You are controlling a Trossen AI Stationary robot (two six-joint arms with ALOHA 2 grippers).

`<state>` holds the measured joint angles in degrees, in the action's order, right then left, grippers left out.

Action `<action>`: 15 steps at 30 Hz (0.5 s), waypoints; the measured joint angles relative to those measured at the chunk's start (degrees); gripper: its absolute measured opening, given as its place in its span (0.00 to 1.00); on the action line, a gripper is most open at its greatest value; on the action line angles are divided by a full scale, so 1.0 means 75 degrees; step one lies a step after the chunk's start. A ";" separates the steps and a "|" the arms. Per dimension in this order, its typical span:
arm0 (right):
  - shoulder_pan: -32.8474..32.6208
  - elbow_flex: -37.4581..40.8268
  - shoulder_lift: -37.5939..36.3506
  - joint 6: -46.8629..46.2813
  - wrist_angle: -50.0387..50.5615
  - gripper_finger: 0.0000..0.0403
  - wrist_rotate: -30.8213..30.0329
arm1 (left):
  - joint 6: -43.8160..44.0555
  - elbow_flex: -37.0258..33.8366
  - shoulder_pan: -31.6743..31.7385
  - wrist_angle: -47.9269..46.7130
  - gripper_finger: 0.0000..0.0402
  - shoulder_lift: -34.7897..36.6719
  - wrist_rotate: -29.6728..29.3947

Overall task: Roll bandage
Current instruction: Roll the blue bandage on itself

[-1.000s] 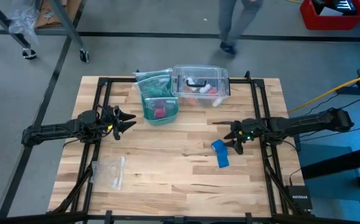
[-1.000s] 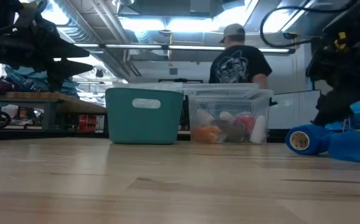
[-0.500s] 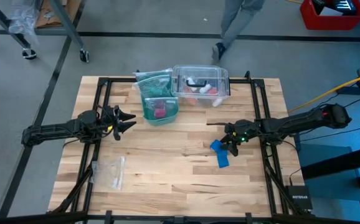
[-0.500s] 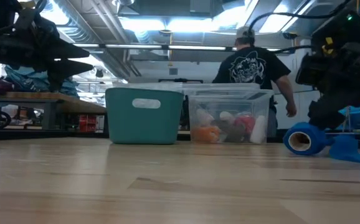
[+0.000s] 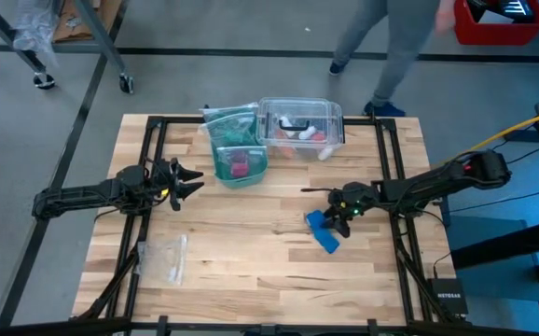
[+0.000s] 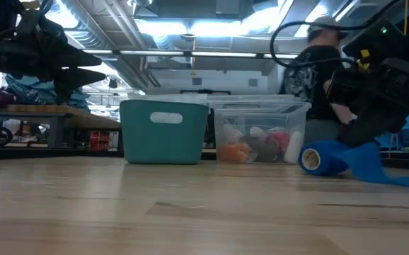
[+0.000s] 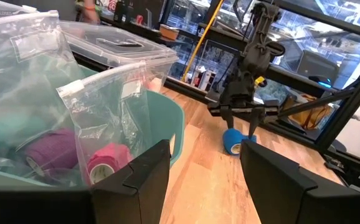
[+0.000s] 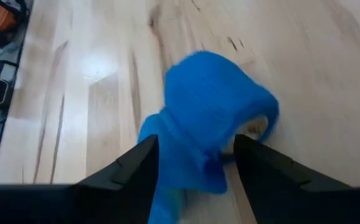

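The bright blue bandage (image 5: pixel 318 226) lies on the wooden table right of centre. It is a small roll (image 6: pixel 320 157) lying on its side, with a loose strip (image 5: pixel 331 244) trailing toward the near right. My right gripper (image 5: pixel 335 221) is open and slants down onto it from the table's right. In the right wrist view the roll (image 8: pixel 211 99) sits just ahead of the two fingers. My left gripper (image 5: pixel 195 179) hangs open and level over the table's left part, next to the teal bin, touching nothing. My right gripper meets the bandage with open fingers, slanting down from the table's right. One finger (image 8: pixel 136 171) stands on each side of the strip where it leaves the roll (image 8: pixel 189 165). The roll's right side lies against the fingers, and the roll and its strip rest on the table.
A teal bin (image 5: pixel 221 169) holding zip bags and a clear plastic box (image 5: pixel 299 121) stand at the far middle. A clear zip bag (image 5: pixel 162 257) lies near left. Dark frame rails (image 5: pixel 386 149) run along both sides. A person (image 5: pixel 381 47) walks beyond the far edge.
My right gripper has gone toward the table's left and down, tipping further downward, and has stayed open. The bandage roll has moved along the table toward the left ahead of it, its loose strip trailing behind. The person beyond the table has walked rightward.
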<state>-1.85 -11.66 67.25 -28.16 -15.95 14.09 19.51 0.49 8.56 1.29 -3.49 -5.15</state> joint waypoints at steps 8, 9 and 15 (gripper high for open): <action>0.0000 0.0003 0.0022 0.0017 -0.0041 0.52 0.0293 | 0.0000 0.0000 0.0000 0.0001 0.46 0.0000 0.0000; 0.0000 0.0003 0.0020 0.0018 -0.0047 0.52 0.0330 | 0.0000 0.0000 0.0002 0.0001 0.46 -0.0001 0.0000; 0.0000 0.0006 0.0019 0.0009 -0.0188 0.52 0.0335 | 0.0000 0.0000 0.0000 0.0001 0.46 0.0000 0.0000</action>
<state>-1.85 -11.62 67.40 -28.10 -17.36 16.60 19.51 0.49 8.56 1.30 -3.49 -5.15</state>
